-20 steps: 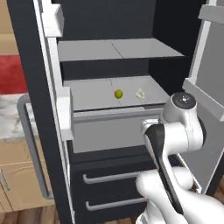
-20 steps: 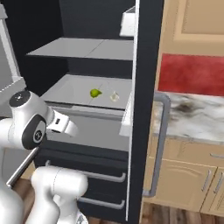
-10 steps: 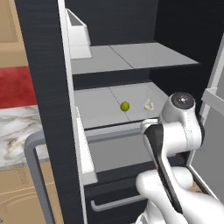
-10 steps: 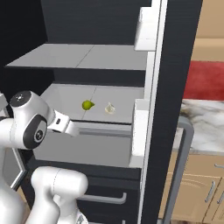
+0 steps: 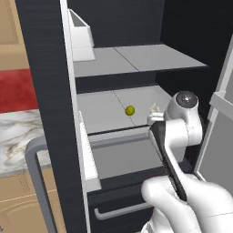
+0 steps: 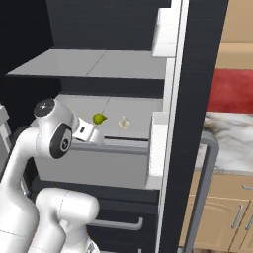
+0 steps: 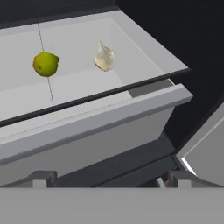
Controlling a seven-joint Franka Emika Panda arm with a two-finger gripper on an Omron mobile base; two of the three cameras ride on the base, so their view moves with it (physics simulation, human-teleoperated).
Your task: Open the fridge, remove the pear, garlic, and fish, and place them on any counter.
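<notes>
**Fridge open, arm poised at the middle shelf**

The fridge (image 5: 45,91) stands with both doors swung wide, its grey shelves bare to the room. On the middle shelf (image 7: 131,39) the pear (image 7: 45,64) and the garlic (image 7: 104,57) sit near each other but apart, neither touched. Looking along the hand, the pear lies at about eleven o'clock and the garlic close to twelve, the garlic to the pear's three o'clock. The gripper (image 7: 109,181) hangs in front of the shelf's edge, short of both, above the pale drawer front (image 7: 87,131). Its jaws are spread wide with nothing between them. From the right base view the marble counter (image 6: 232,143) shows at three o'clock, beyond the right-hand door (image 6: 185,123).
</notes>
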